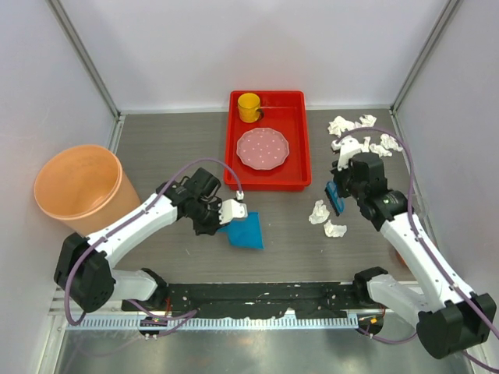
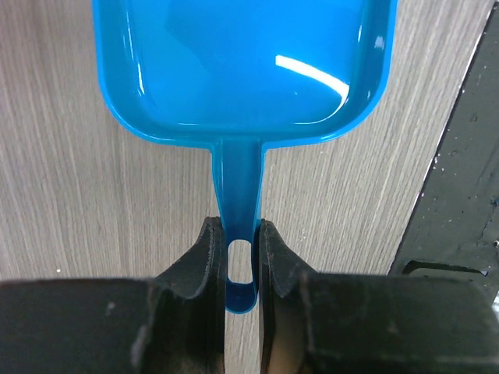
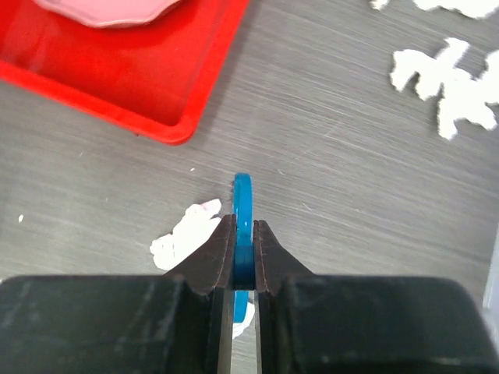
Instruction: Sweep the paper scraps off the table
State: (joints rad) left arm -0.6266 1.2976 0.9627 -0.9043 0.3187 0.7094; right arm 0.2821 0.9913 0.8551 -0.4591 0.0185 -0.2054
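My left gripper (image 1: pixel 231 214) is shut on the handle of a blue dustpan (image 1: pixel 246 233), which is held above the table (image 1: pixel 171 148) at front centre. In the left wrist view the jaws (image 2: pixel 238 230) pinch the handle and the pan (image 2: pixel 242 62) is empty. My right gripper (image 1: pixel 337 195) is shut on a thin blue brush (image 1: pixel 334 198), seen edge-on in the right wrist view (image 3: pixel 243 195). Two paper scraps (image 1: pixel 319 212) (image 1: pixel 335 229) lie just below and left of the brush; one shows beside the fingers (image 3: pixel 183 238). Several more scraps (image 1: pixel 362 132) lie at the back right, also seen in the right wrist view (image 3: pixel 452 86).
A red tray (image 1: pixel 300 183) at back centre holds a pink dotted plate (image 1: pixel 263 148) and a yellow cup (image 1: pixel 249 107). An orange bucket (image 1: pixel 78 187) stands at the left edge. White walls and metal rails border the table.
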